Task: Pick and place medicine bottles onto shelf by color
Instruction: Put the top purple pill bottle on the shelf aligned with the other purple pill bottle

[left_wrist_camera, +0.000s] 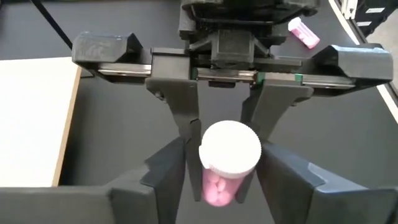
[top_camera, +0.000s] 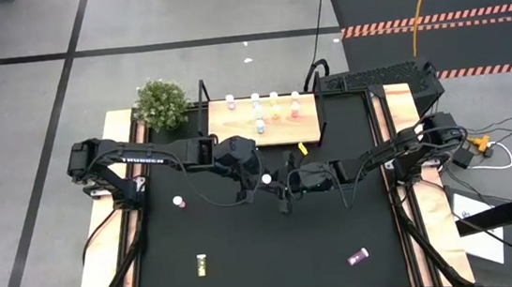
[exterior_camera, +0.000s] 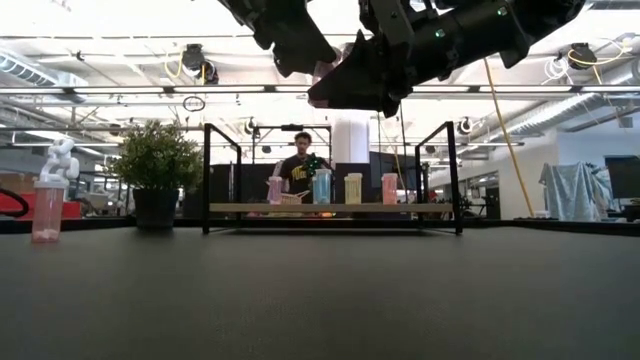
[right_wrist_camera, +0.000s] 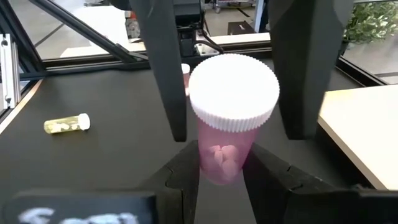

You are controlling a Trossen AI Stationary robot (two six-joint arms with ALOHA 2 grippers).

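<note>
A pink medicine bottle with a white cap [left_wrist_camera: 230, 148] is held in the air above the middle of the table, between my two grippers, which face each other. My right gripper [right_wrist_camera: 221, 177] is shut on its pink body. My left gripper [left_wrist_camera: 221, 190] is open, one finger on each side of the bottle. In the high view the cap [top_camera: 265, 177] shows between my left gripper [top_camera: 260, 184] and my right gripper [top_camera: 284, 191]. The shelf [top_camera: 236, 127] stands at the far middle and carries several bottles. One more pink bottle [top_camera: 179, 202] stands upright on the table. My right gripper pinches the bottle's pink body [right_wrist_camera: 221, 155] below the cap between its two fingers, coming level from the table's right side. The bottle is lifted clear of the table, cap up and tilted. My left gripper's fingers [right_wrist_camera: 165, 74] flank the cap end; I cannot tell whether they touch.
A yellow bottle [top_camera: 202, 263] lies near the front left. A pink-purple bottle [top_camera: 357, 256] lies at the front right. A potted plant [top_camera: 162, 103] stands left of the shelf. Black posts [exterior_camera: 207, 180] rise at the shelf's corners. A person [exterior_camera: 297, 170] shows beyond the table.
</note>
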